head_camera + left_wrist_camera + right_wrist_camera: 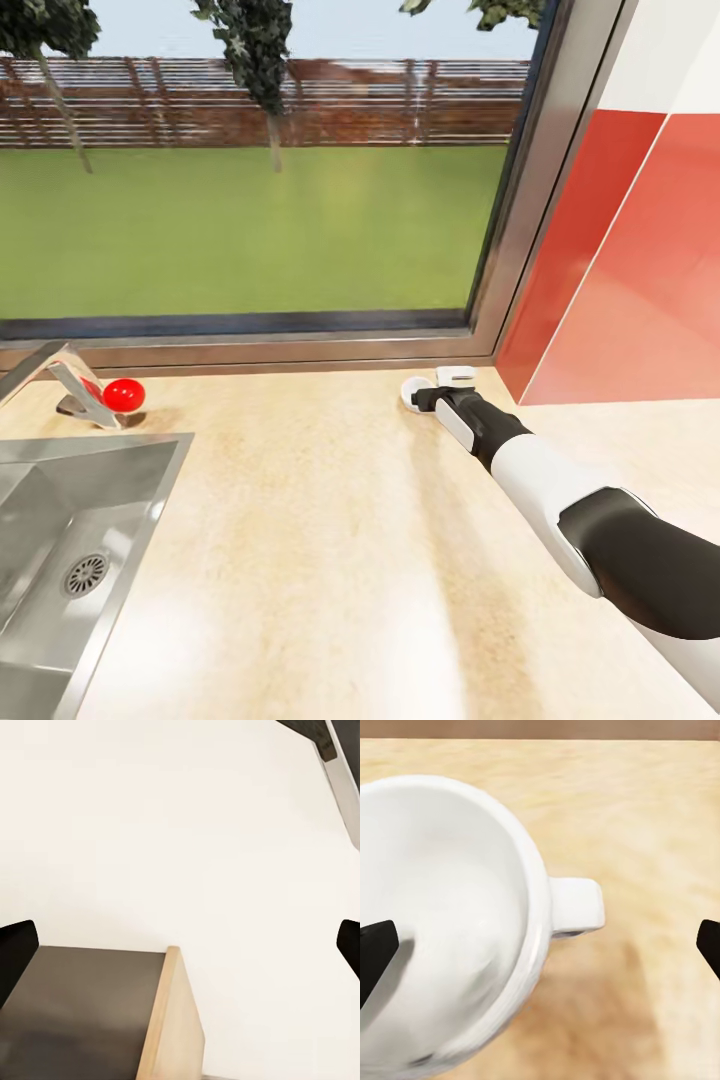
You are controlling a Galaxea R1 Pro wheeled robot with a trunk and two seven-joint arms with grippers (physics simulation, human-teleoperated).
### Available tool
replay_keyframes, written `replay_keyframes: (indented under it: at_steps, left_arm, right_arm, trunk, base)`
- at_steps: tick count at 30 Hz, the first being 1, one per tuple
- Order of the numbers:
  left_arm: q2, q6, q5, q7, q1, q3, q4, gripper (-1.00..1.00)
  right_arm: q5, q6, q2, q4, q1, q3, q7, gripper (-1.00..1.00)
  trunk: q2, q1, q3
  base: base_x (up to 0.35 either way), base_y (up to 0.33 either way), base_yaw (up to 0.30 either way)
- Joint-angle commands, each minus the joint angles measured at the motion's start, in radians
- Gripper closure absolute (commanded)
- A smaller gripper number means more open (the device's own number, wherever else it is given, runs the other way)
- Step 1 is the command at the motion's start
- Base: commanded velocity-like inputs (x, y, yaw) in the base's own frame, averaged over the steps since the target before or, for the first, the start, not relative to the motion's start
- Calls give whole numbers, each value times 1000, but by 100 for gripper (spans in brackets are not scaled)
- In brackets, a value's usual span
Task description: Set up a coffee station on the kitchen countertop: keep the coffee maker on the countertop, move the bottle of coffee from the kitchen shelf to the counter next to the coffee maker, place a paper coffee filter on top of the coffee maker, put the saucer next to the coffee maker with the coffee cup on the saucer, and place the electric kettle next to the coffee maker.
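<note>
Near the window's right corner, on the countertop (330,520), the right gripper (540,937) hangs over the white coffee cup (450,922) with its fingers spread wide — one over the bowl, one beyond the handle, nothing gripped. I judge the task early: no saucer or coffee maker stands by the cup. The left gripper (180,945) is also spread, empty, facing a white surface.

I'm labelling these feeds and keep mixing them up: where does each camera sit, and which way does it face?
Head view: on the robot's head, facing forward and down over the countertop, sink and window; the right arm shows.
Left wrist view: by the left gripper, facing a white surface and a wooden edge.
Right wrist view: by the right gripper, facing down at the coffee cup.
Shared: head and right wrist views both show the cup and countertop.
</note>
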Motion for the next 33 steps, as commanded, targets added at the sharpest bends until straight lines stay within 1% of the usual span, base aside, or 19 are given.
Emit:
replay_keyframes:
  at_steps: [1,18,19,33]
  left_arm:
    - [0,-3,9,2,0,-9,1,-100]
    - [0,-3,9,1,0,-9,1,-100]
    - [0,-3,9,2,0,-9,1,-100]
    - [0,-3,9,1,0,-9,1,-100]
  right_arm:
    - [-10,4,-1,-1,-1,9,-8,-100]
    - [-9,4,-1,1,-1,8,-7,-100]
    - [-9,4,-1,3,-1,9,-6,100]
    - [-9,4,1,5,-1,9,-6,100]
  trunk:
    - [-2,1,-2]
    - [-2,1,-12]
    - [-2,1,-12]
    - [-2,1,-12]
  base:
    - [0,0,-2]
    - [0,0,0]
    - [0,0,0]
    - [0,0,0]
